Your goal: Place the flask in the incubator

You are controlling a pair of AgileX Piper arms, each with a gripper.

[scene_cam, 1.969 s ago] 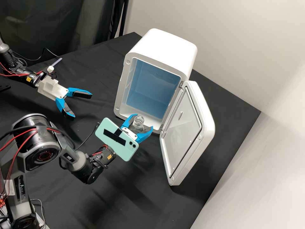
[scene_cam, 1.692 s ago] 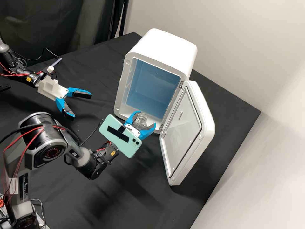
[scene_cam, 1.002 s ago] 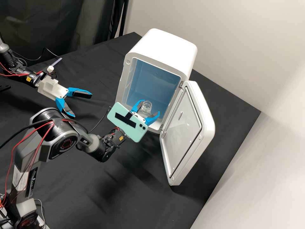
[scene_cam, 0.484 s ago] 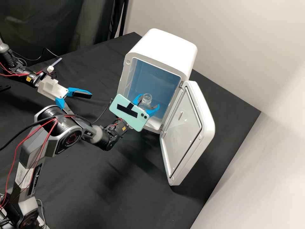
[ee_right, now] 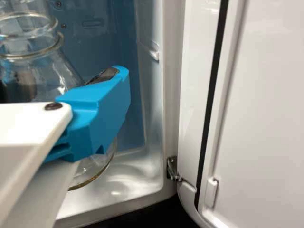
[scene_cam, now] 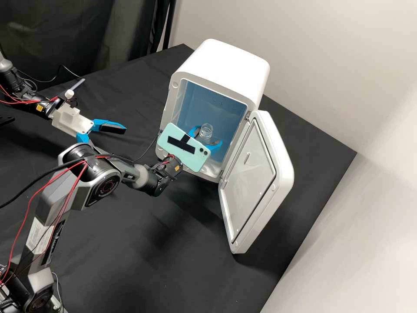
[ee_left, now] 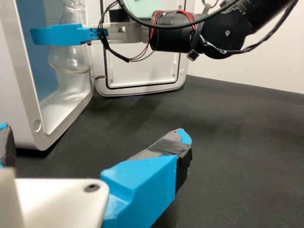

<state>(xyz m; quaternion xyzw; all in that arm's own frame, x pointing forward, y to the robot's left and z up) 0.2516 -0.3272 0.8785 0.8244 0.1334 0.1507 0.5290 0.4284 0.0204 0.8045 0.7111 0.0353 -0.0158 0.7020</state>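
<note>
**Black bench, open incubator, flask held inside**

Black cloth-covered bench below a plain white wall, with a dark curtain at the far corner. On it, a white incubator with a blue lining, standing upright, its door swung wide open.

Through the doorway, the right tool, clamped on a clear glass flask. Blue fingers pressed to either side of the conical body, below the neck. Flask upright between them, mouth up, inside the blue chamber and past the white front frame. Base low over the chamber floor; touching it or not, impossible to tell. Door hinge and inner door panel just beside this tool, on the side of the open door. Right behind the tool, on the wrist, a mint-green phone strapped on with black bands. Red wires looped around the dark wrist joint behind it.

Off to the side, the left tool, well apart from the incubator and low over the bench, its two fingers spread wide apart. Ahead of this tool, the incubator's open front, with the flask and one finger of the right tool seen in profile against the blue wall.
</note>
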